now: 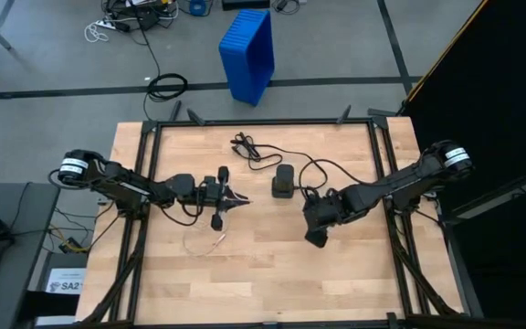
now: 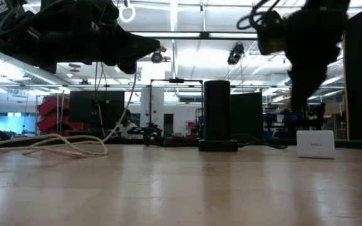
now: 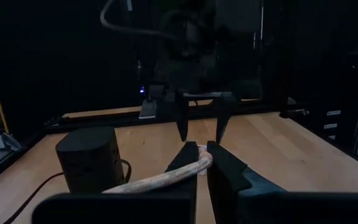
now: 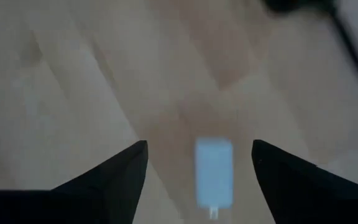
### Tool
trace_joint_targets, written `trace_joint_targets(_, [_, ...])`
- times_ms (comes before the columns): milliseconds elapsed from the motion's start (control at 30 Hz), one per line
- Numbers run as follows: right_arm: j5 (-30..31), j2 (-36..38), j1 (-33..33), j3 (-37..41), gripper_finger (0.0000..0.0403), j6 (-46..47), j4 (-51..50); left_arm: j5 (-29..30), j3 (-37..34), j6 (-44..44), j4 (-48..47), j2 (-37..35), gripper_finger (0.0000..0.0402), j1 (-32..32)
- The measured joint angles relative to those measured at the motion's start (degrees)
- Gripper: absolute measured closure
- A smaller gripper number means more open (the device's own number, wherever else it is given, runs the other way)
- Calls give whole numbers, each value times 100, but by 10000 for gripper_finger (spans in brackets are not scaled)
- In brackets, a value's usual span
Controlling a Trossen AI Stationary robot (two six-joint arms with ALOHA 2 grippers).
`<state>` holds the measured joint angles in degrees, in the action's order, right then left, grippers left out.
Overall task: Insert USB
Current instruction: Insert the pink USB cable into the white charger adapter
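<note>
Above a pale wooden table [image 1: 263,274], the left gripper [image 3: 202,163] is clamped on the end of a thin whitish USB cable [image 3: 160,180], its two dark fingers [image 3: 225,171] pressed against either side of the cord near its tip; the plug itself cannot be made out. In the high view the cable trails down from the left gripper [image 1: 237,197] in a light loop [image 1: 204,245] lying on the boards just in front of that arm, and the low view shows the same pale cord [image 2: 49,145] coiled on the tabletop on the left side of the picture. A squat black power block [image 1: 284,180] stands upright near the table's middle, between the two arms, with a black lead [image 1: 263,151] snaking away from it toward the far edge; in the low view it reads as a dark column on a wider base [image 2: 217,119]. The right gripper [image 4: 197,165] hangs over the table to the right of the block with its fingers spread apart and holding nothing, and directly below the gap sits a small white rectangular piece [image 4: 214,171] resting on the wood. The low view shows that same white piece [image 2: 315,144] lying flat to the right of the power block, clear of the right arm above it. In the high view the right gripper [image 1: 318,224] sits just right of the block. A blue bin [image 1: 247,53] stands on the floor beyond the table.
</note>
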<state>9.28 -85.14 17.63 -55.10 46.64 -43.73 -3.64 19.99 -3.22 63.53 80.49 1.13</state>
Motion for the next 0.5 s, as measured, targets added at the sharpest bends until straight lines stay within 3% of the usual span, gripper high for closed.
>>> trace_joint_targets(200, [-158, 0, -7, 489, 133, 222, 227, -11, 0, 22, 0, 0, 402, 0])
trace_joint_targets(500, [-353, -2, -136, 1318, 136, 230, 1482, -11, 0, 42, 0, 2, 402, 0])
